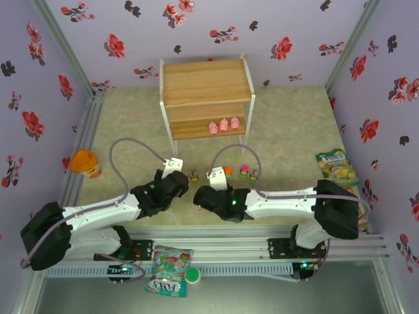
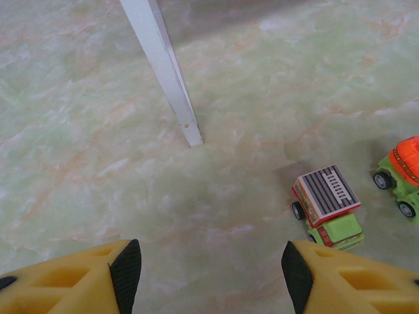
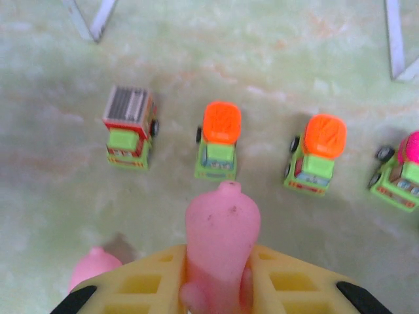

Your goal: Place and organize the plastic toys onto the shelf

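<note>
Right wrist view: the right gripper is clamping a pink pig by one end, above the middle of the table. The free end is jutting out, so I judge the pig could be twisting loose. A second pink pig is lying just beside it. A row of cars is standing between it and the shelf at the far edge, risking a knock. Three pigs are sitting on the lower tier. The left gripper is hovering part-open and empty near the shelf leg, clear of the path.
</note>
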Tool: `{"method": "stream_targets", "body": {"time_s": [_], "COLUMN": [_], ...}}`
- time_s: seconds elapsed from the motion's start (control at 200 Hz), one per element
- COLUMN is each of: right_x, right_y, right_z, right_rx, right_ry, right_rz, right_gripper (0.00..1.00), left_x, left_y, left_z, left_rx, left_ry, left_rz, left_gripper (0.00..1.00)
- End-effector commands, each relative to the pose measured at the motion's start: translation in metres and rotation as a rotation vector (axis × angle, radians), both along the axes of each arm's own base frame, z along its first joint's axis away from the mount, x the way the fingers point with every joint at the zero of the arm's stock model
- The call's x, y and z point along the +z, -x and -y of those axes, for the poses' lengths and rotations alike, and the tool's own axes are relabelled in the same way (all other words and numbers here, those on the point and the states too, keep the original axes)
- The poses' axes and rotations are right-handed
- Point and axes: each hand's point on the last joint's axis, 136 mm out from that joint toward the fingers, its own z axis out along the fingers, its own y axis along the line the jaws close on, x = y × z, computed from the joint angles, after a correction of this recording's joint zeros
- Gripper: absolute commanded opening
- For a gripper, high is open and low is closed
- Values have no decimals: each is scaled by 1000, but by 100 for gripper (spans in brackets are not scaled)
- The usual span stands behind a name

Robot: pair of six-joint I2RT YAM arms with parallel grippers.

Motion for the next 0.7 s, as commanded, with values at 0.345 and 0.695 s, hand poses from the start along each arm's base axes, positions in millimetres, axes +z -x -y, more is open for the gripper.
{"method": "stream_targets", "body": {"time_s": [0.345,0.695], "right_x": [87,102], "right_y": [-64,-112], "right_z": [-14,-23], "right_rx": [-82,-158], "right_ry": [-41,-57], "right_rz": [146,140], "right_gripper": [26,26], "left_x": [9,14], "left_y": [0,3], "left_z": [4,3], "left_rx": [6,-3], "left_ry": [82,113], "left_rz": [1,9], "left_gripper": [63,63]}}
